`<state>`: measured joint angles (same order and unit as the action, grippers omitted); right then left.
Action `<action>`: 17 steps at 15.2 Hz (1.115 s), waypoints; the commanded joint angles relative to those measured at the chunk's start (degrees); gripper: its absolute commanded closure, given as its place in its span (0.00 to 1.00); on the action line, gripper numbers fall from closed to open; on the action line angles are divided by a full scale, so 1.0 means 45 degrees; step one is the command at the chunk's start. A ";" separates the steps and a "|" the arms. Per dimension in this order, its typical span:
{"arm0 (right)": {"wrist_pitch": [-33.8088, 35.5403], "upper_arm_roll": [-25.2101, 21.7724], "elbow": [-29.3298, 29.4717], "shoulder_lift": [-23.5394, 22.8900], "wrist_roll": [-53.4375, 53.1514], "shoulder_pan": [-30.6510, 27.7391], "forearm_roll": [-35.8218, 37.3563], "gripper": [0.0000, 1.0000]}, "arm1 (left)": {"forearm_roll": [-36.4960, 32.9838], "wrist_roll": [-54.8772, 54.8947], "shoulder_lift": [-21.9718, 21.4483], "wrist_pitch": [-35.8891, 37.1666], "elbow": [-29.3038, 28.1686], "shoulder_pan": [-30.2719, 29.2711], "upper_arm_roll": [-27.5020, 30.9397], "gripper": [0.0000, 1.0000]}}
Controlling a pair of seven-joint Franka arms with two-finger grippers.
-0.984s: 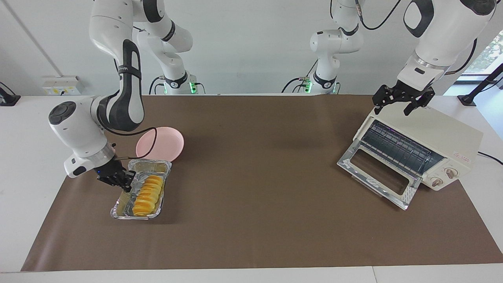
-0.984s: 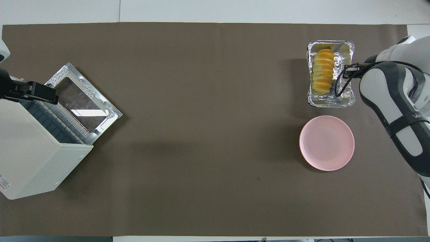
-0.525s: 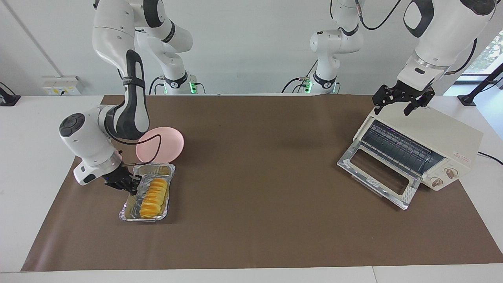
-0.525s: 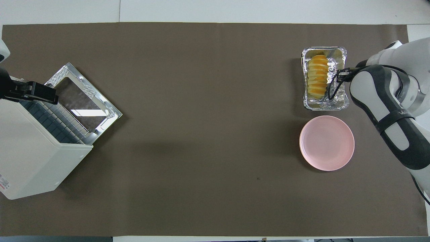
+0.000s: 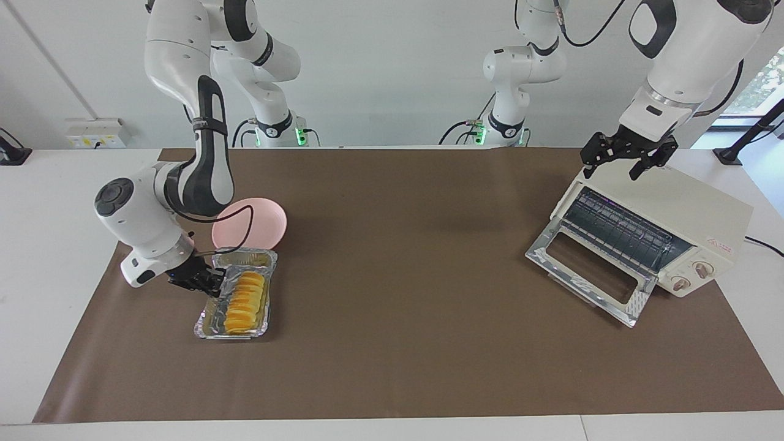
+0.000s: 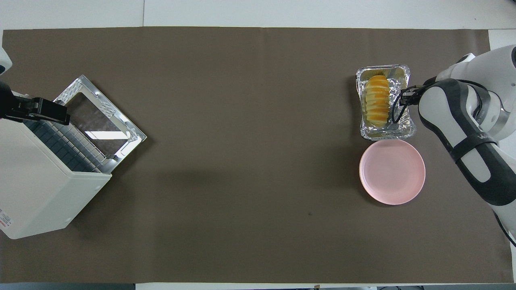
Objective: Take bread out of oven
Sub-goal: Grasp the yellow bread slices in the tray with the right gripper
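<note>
The worktop carries a brown mat, and everything stands on it. The oven sits at the left arm's end, its glass door folded down flat and the wire rack bare inside. Over the oven's top corner hangs the left end effector, its fingers spread apart and holding nothing.

At the right arm's end lies a round pink plate. Just beside it, farther from the robots, rests a crinkled foil tray, its edge touching or nearly touching the plate's rim. The bread lies inside this tray, lengthwise along one side, well apart from the oven.

The right end effector is down at the tray's long wall on the side away from the bread; whether its fingers pinch the foil or have parted from it cannot be told.
</note>
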<state>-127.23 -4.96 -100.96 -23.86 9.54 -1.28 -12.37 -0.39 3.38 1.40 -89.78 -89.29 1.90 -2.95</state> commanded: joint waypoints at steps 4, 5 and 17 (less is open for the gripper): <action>0.0597 0.0068 0.0578 0.0421 0.0012 0.0361 -0.0122 0.00 | 0.0262 -0.0106 -0.0351 -0.0067 -0.0313 -0.0129 -0.0048 0.00; 0.0520 0.0068 0.0618 0.0401 -0.0358 0.0556 -0.0103 0.00 | 0.0262 -0.0106 -0.0332 -0.0067 -0.0313 -0.0129 -0.0048 0.00; -0.1256 0.0068 -0.1118 0.0361 -0.0850 0.1085 -0.0064 0.01 | 0.0262 -0.0106 -0.0332 -0.0067 -0.0313 -0.0129 -0.0048 0.00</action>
<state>-130.81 -5.02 -103.38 -23.14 5.30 3.94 -12.36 -0.39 3.38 1.40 -89.78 -89.29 1.90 -2.95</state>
